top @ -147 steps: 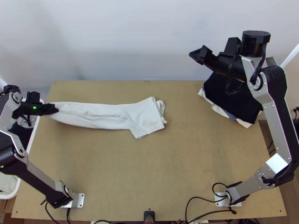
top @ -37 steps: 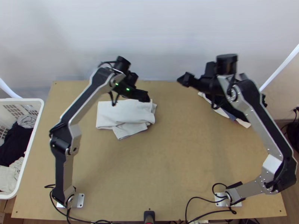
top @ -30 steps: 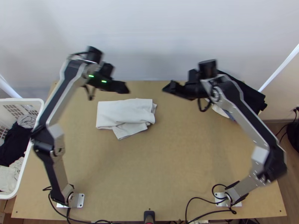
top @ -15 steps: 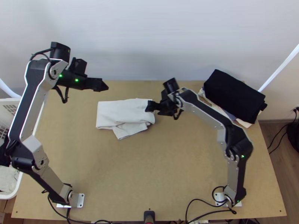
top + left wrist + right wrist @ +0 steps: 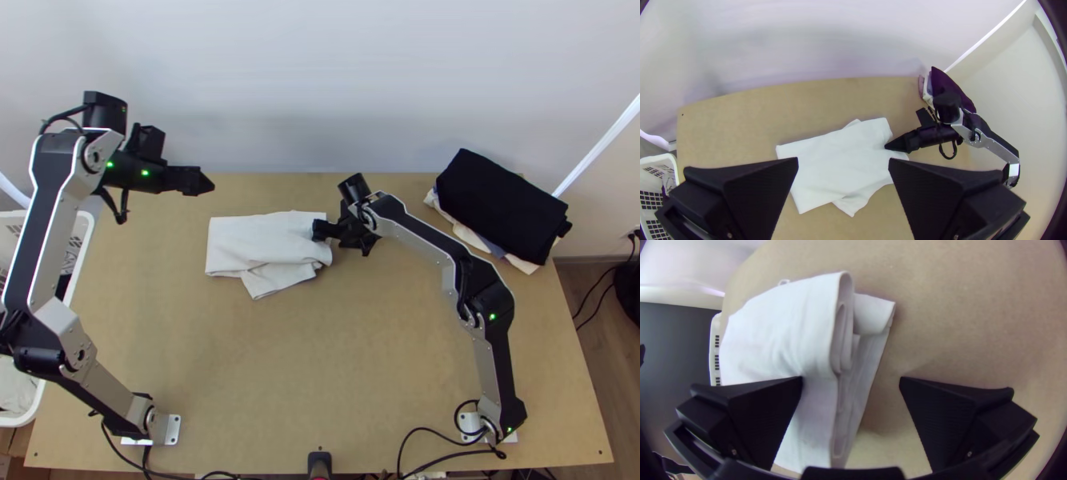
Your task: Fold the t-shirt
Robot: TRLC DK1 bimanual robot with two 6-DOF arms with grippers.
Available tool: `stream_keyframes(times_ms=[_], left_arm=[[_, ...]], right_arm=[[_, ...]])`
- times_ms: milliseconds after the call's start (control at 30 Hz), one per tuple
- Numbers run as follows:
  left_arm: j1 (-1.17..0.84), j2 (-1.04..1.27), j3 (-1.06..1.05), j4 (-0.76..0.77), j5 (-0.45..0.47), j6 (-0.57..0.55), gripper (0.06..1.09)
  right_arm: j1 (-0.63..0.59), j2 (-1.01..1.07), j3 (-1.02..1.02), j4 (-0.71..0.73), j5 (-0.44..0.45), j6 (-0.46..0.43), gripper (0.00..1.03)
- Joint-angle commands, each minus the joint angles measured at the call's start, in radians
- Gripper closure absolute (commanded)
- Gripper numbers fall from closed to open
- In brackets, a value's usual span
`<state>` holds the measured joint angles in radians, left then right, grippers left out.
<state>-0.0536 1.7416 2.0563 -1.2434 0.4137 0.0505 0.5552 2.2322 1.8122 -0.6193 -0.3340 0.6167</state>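
Near edge: carries loose black cables [image 5: 416, 424] along the rim of the wooden table [image 5: 320, 368], plus a small black post [image 5: 320, 462] mid-edge.
Container: white plastic basket [image 5: 83, 244], slotted walls, beside the table's left side. Sits partly behind the left arm.
Basket contents: pale cloth [image 5: 14, 388] bunched at the near end, dark cloth [image 5: 62, 285] farther up. Can't tell how many pieces.
T-shirt [image 5: 256, 240]: white, lies on the table left of centre, toward the far side. Folded into a compact, roughly rectangular bundle, with a flap angled out on the near side. Shows several stacked layers at the right end.
Right gripper [image 5: 318, 230]: down at the shirt's right end, reaching in from the right. Fingers [image 5: 762, 418] spread wide, one over the white layers, the other over bare table. Can't tell if touching.
Left gripper [image 5: 206, 184]: up in the air, seen against the table's far edge, above and left of the shirt. Fingers [image 5: 760, 191] spread wide, well apart.
Stack: at the far right corner, black cloth [image 5: 500, 204] folded on top. Has cream cloth [image 5: 522, 265] and a bit of blue cloth [image 5: 494, 250] poking out underneath.
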Motion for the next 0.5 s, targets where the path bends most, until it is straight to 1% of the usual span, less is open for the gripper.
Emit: stream_keyframes(times_ms=[0, 233, 333, 467], left_arm=[[0.014, -0.040, -0.027, -0.018, -0.009, 0.025, 0.10], [0.024, -0.059, -0.028, -0.027, -0.029, 0.034, 0.10], [0.031, -0.070, -0.028, -0.033, -0.032, 0.038, 0.10], [0.049, -0.085, -0.028, -0.051, -0.036, 0.055, 0.10]], right_arm=[[-0.024, 0.049, 0.012, 0.009, -0.057, 0.000, 0.04], [-0.049, 0.089, 0.009, 0.082, -0.280, 0.072, 0.04], [-0.035, 0.118, 0.032, 0.105, -0.324, 0.091, 0.04], [0.000, 0.165, 0.105, 0.109, -0.343, 0.101, 0.04]])
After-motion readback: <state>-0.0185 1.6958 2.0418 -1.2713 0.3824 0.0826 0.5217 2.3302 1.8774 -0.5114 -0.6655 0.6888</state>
